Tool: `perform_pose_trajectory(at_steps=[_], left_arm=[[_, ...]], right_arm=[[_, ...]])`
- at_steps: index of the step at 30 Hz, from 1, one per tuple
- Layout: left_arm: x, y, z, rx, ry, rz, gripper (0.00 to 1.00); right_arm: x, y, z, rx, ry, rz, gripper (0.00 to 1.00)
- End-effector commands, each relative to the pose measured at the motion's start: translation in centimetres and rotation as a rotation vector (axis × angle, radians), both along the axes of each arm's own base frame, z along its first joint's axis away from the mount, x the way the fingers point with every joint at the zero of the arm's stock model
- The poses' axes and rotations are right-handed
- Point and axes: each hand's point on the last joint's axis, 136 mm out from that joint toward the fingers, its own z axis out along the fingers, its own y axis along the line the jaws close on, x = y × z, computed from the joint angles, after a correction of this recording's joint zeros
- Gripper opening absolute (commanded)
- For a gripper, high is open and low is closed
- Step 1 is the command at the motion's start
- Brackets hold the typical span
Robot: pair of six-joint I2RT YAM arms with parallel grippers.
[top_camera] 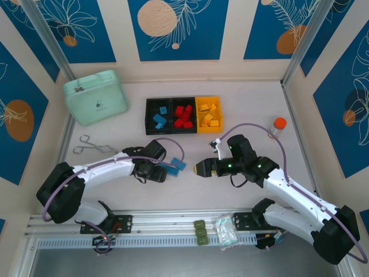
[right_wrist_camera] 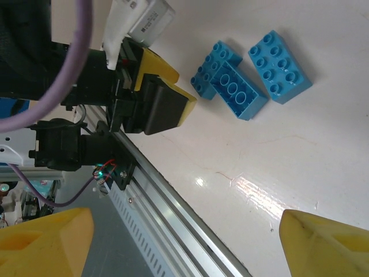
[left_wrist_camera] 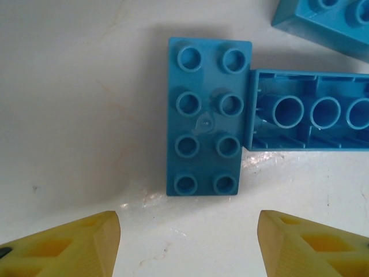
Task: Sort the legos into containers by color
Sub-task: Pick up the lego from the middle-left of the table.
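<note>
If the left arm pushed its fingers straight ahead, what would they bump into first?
Most likely the blue eight-stud brick, lying studs-up directly ahead of the open left fingers. A second blue brick touches its right side. Depth is unclear.

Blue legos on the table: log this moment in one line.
left tool: open, facing three loose blue legos | right tool: open, empty | containers: blue, red, yellow bricks sorted inside

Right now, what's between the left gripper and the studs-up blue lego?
Just bare tabletop, per the left wrist view; the open left gripper sits short of the studs-up blue lego.
</note>
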Motion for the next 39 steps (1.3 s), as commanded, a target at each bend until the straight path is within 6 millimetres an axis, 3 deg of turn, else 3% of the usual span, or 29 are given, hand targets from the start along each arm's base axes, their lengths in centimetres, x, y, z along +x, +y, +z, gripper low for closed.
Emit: perform_pose_trajectory(at_steps=[1, 7, 12, 20, 31, 39], left_arm=[[1.1, -1.2, 0.3, -0.011, -0.038, -0.036, 0.64], [1.4, -1.8, -0.7, 0.001, -0.033, -0.054, 0.59], [1.7, -2.0, -1.3, 0.016, -0.031, -0.060, 0.44], [1.3, -0.9, -0.4, 0.039, -0.042, -0.052, 0.21], [1.3, 0.7, 3.9, 0.006, -0.125, 0.009, 0.20], [4.2, 0.7, 7.9, -0.046, -0.188, 0.058, 0.20]], right_arm=[[0.0, 0.7, 1.0, 0.029, 0.001, 0.022, 0.84], [0.2, 0.8, 0.4, 0.023, 0.014, 0.010, 0.84], [0.3, 0.8, -0.1, 0.019, 0.029, -0.002, 0.83], [0.4, 0.9, -0.6, 0.020, 0.039, -0.005, 0.83], [0.6, 1.1, -1.0, 0.008, 0.042, -0.011, 0.83], [1.4, 1.3, -0.8, -0.003, 0.030, -0.041, 0.83]])
